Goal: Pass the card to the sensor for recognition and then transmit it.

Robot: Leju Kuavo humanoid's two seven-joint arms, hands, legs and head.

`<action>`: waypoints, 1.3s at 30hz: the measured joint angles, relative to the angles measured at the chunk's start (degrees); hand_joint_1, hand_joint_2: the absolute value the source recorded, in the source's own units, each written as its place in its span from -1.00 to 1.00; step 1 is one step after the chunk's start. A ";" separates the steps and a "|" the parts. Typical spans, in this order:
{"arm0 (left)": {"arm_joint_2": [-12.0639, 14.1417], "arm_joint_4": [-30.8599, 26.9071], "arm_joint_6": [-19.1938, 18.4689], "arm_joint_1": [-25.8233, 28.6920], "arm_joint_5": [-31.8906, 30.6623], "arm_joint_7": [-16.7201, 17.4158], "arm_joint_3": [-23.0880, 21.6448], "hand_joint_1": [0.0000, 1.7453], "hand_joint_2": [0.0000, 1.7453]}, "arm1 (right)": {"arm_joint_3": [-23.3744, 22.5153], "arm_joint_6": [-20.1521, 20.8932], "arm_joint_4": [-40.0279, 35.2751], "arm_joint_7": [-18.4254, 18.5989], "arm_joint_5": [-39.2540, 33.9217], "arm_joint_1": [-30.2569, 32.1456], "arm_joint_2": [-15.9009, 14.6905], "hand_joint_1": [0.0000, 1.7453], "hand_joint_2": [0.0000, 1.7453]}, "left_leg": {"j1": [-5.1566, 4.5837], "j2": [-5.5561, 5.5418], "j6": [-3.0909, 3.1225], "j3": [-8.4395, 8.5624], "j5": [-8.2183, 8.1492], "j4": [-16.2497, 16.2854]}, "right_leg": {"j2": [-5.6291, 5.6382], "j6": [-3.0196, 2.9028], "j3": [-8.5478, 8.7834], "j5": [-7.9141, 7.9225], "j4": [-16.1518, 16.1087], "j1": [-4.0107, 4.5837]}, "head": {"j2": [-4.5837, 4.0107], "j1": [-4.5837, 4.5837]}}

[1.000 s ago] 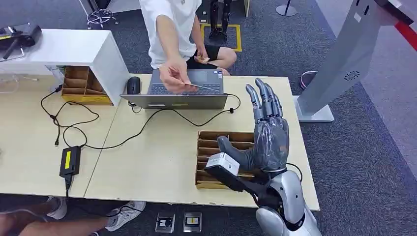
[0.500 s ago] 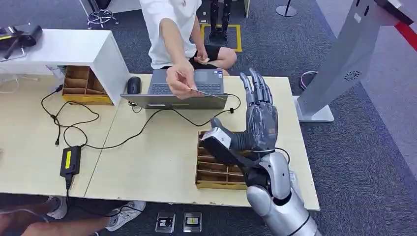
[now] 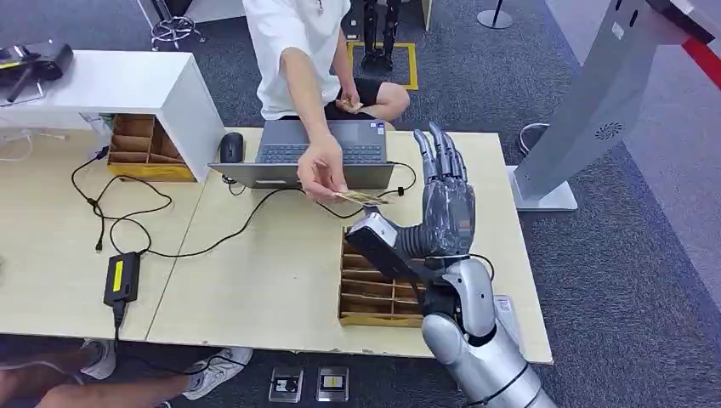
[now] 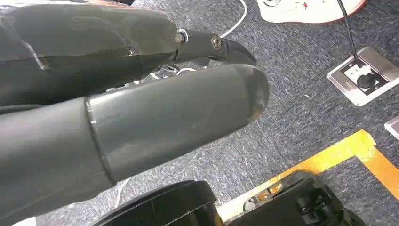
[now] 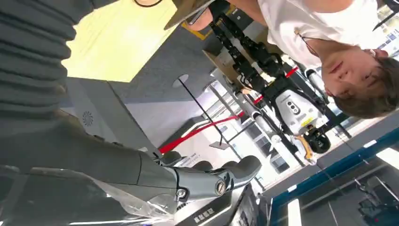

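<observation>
Grey right hand (image 3: 444,212) spread wide, holding nothing, person's hand (image 3: 321,176) offering card (image 3: 361,197) just beside it

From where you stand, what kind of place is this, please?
Probably a robotics lab or demo hall, not a home: a laptop with loose cables on plain tables, floor power sockets in grey carpet, and a grey kiosk stand beside a red barrier.

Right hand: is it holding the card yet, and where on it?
No. The right hand is raised with fingers spread, holding nothing. The card is pinched at one end by the person's hand, just beside the thumb.
</observation>
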 joint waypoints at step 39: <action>-0.07 0.00 1.05 1.06 0.79 -0.02 0.00 -1.00 -1.00 | 0.02 0.46 2.34 -1.66 -1.99 0.37 1.11 -1.00 1.00 | 0.00 0.01 0.02 -0.02 0.08 0.08 | 0.00 0.02 0.00 0.16 0.00 0.00 | 0.00 0.00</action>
